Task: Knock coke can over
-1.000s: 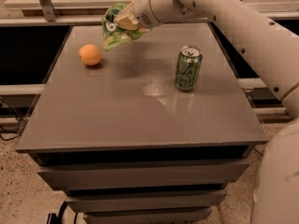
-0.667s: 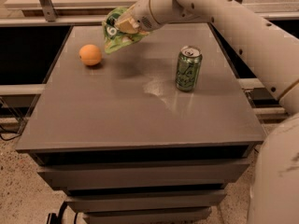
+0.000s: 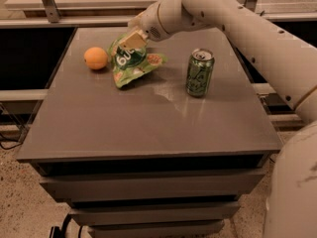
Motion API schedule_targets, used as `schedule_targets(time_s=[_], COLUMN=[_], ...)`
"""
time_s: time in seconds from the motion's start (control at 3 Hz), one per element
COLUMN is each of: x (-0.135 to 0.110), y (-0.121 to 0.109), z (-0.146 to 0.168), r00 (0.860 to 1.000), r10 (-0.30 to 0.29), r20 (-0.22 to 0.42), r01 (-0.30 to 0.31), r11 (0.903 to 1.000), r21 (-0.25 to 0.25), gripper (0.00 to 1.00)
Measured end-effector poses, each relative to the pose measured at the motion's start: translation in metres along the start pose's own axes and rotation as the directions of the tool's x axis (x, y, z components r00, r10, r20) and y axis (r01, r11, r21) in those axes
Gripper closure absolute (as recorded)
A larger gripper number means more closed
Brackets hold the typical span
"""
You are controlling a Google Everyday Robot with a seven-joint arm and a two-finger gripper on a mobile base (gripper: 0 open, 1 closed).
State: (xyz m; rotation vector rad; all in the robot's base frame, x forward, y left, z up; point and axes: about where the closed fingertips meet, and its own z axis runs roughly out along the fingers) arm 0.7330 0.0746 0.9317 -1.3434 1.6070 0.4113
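- The coke can (image 3: pixel 200 74) stands upright on the right half of the counter (image 3: pixel 148 128). It is green with pale script, and its silver top and pull tab face up.
- Nothing touches the can. The grey surface around it is bare, and a faint sheen lies on the surface just to its left.
- The claw (image 3: pixel 132 39) is well to the left of the can, toward the back of the counter, low over the upper end of a green snack bag (image 3: pixel 130 68).
- The claw's tan tip meets the top edge of the bag. The claw has spread open and let go of the bag.
- The bag seems to rest crumpled on the counter, with its lower end pointing toward the front left.
- An orange (image 3: pixel 95 58) sits just left of the bag, apart from it, near the counter's left edge.
- The white arm (image 3: pixel 237 19) reaches in from the right, passing above and behind the can to the claw.
- The robot's pale body (image 3: pixel 297 192) fills the lower right corner, beside the counter's stepped front.
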Motion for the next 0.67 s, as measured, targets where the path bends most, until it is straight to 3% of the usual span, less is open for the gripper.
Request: schedule_targets(time_s=[0.33, 0.67], x=[-0.0041, -0.0042], y=[0.0032, 0.0031], z=[-0.0112, -0.0115], r00=[1.0, 1.0], r10=[-0.015, -0.015], r20=[0.0, 0.0], r01=[0.015, 0.015], r11=[0.9999, 0.9999], r21=[-0.004, -0.004], gripper=[0.0, 0.0])
